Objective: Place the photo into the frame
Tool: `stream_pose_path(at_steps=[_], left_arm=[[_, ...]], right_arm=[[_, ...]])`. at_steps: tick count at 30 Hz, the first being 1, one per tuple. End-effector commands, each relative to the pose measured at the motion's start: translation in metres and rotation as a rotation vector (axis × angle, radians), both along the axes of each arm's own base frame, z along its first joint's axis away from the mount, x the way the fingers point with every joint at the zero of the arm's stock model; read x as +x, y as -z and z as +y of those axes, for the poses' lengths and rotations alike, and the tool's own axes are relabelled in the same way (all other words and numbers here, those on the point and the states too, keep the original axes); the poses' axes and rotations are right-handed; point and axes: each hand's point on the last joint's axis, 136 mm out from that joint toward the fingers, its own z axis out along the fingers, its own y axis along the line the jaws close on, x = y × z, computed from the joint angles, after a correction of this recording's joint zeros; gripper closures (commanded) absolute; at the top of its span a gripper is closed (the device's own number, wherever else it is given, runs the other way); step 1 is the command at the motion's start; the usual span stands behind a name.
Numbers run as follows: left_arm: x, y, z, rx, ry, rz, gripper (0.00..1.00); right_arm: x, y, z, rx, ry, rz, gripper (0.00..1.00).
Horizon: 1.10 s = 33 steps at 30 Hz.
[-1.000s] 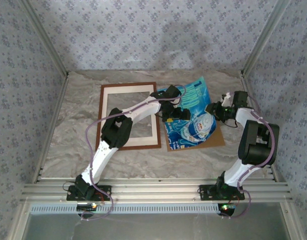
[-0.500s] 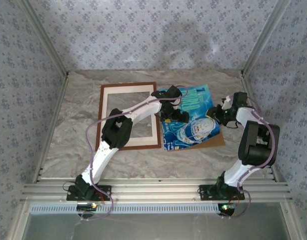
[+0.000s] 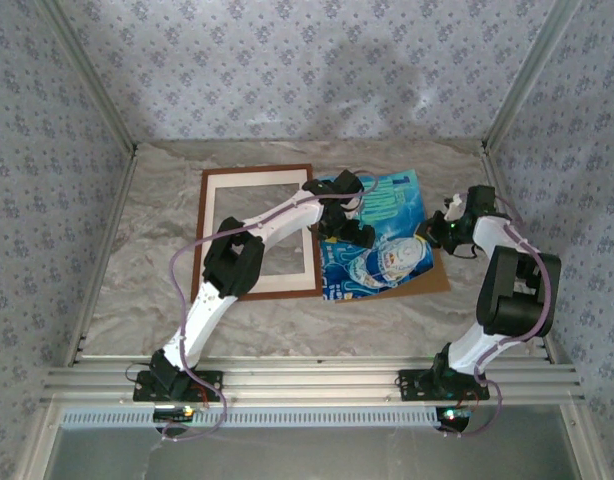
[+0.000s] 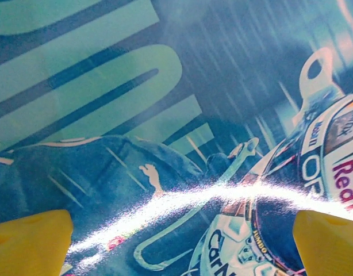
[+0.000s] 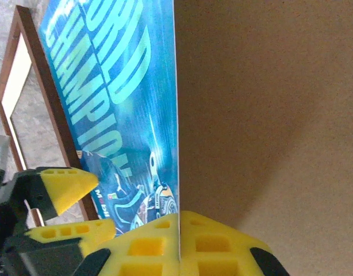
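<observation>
The photo (image 3: pixel 379 240), a glossy blue-teal print with pale lettering and a white helmet, lies tilted over a brown backing board (image 3: pixel 434 279), its left edge reaching the frame (image 3: pixel 257 168). My right gripper (image 3: pixel 434 232) is shut on the photo's right edge. In the right wrist view the yellow fingers (image 5: pixel 142 247) pinch the thin photo (image 5: pixel 125 109) edge-on, and my right gripper (image 5: pixel 178 233) hangs above the board (image 5: pixel 268 115). My left gripper (image 3: pixel 344 227) hovers open just over the photo (image 4: pixel 165 115), with a yellow fingertip (image 4: pixel 33 238) in each lower corner of the left wrist view.
The reddish-brown frame (image 5: pixel 50 98) holds a cream mat (image 3: pixel 287 283) and lies flat on the marbled table left of the photo. The left arm reaches across the frame's right side. Patterned walls close in the back and both sides.
The right gripper's jaws have closed on the photo's right edge. The photo has dropped from a raised tilt to lie flatter and slid slightly left. The left gripper has stayed open over it.
</observation>
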Motion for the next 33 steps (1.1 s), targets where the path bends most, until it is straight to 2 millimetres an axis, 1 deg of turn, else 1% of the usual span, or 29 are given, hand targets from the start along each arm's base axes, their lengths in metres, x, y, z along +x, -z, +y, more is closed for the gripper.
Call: stream_pose_path(at_steps=[1,4,6,9,11,13,15,16,20,23,26,31,33], left_arm=[[-0.009,-0.048,-0.006,-0.015,0.113,-0.130,0.01],[-0.019,-0.074,-0.013,-0.009,0.194,-0.248,0.01],[-0.028,-0.088,-0.018,-0.003,0.248,-0.327,0.01],[-0.044,-0.101,-0.025,0.009,0.312,-0.430,0.02],[-0.055,-0.109,-0.029,0.003,0.336,-0.479,0.02],[-0.072,-0.107,-0.030,-0.002,0.369,-0.488,0.01],[-0.084,-0.110,-0.039,-0.033,0.399,-0.528,0.01],[-0.091,-0.108,-0.042,-0.035,0.422,-0.541,0.01],[-0.103,-0.096,-0.054,-0.011,0.478,-0.598,0.02],[-0.108,-0.085,-0.064,0.002,0.513,-0.627,0.02],[-0.108,-0.075,-0.074,-0.002,0.529,-0.633,0.02],[-0.095,-0.066,-0.087,0.026,0.532,-0.690,0.05],[-0.090,-0.065,-0.091,0.038,0.535,-0.710,0.11]], right_arm=[[-0.001,-0.018,0.005,0.061,0.065,-0.002,1.00],[0.003,-0.029,0.008,0.063,0.083,-0.015,1.00],[0.006,-0.035,0.007,0.045,0.098,-0.026,1.00],[0.011,-0.038,0.004,0.031,0.118,-0.036,1.00],[0.014,-0.037,-0.001,0.016,0.133,-0.031,1.00],[0.017,-0.033,-0.002,0.019,0.144,-0.022,1.00],[0.020,-0.032,-0.001,0.038,0.145,-0.020,1.00],[0.021,-0.031,0.000,0.048,0.149,-0.015,1.00],[0.022,-0.029,0.001,0.057,0.157,-0.036,1.00],[0.020,-0.026,0.002,0.062,0.156,-0.028,1.00],[0.018,-0.024,0.004,0.072,0.148,-0.024,1.00],[0.013,-0.025,0.006,0.075,0.145,-0.021,1.00],[0.012,-0.026,0.007,0.076,0.143,-0.019,1.00]])
